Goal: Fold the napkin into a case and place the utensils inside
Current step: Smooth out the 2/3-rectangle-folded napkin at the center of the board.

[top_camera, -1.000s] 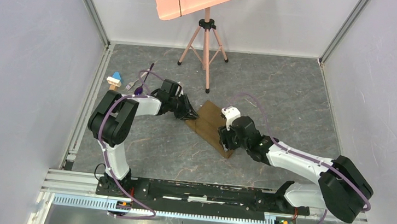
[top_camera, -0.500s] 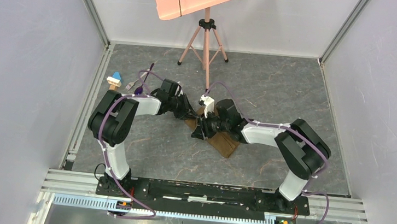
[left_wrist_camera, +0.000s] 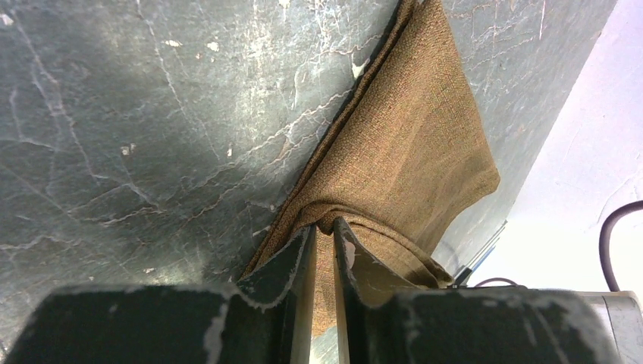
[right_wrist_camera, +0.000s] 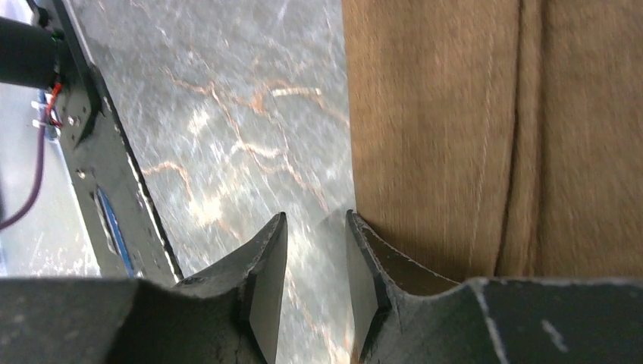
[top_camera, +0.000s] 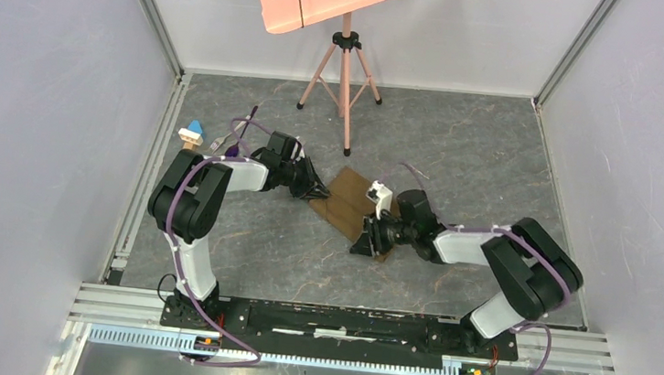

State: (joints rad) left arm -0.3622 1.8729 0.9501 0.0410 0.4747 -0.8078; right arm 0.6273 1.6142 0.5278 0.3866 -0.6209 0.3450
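The olive-brown napkin lies folded as a narrow layered rectangle in mid-table. My left gripper is shut on its left edge; in the left wrist view the cloth bunches between the closed fingertips. My right gripper sits low at the napkin's near edge, open a little and empty. In the right wrist view only bare table shows between its tips, with the cloth beside its right finger. The fork and the purple-bowled spoon lie far left behind the left arm.
A small blue, white and tan toy block sits by the left wall rail. A pink music stand's tripod stands at the back centre. Grey walls close both sides. The arms' base rail runs along the near edge.
My right gripper swept left across the napkin toward the left gripper, then drew back to the napkin's near edge. The left gripper has kept its hold and hardly moved.
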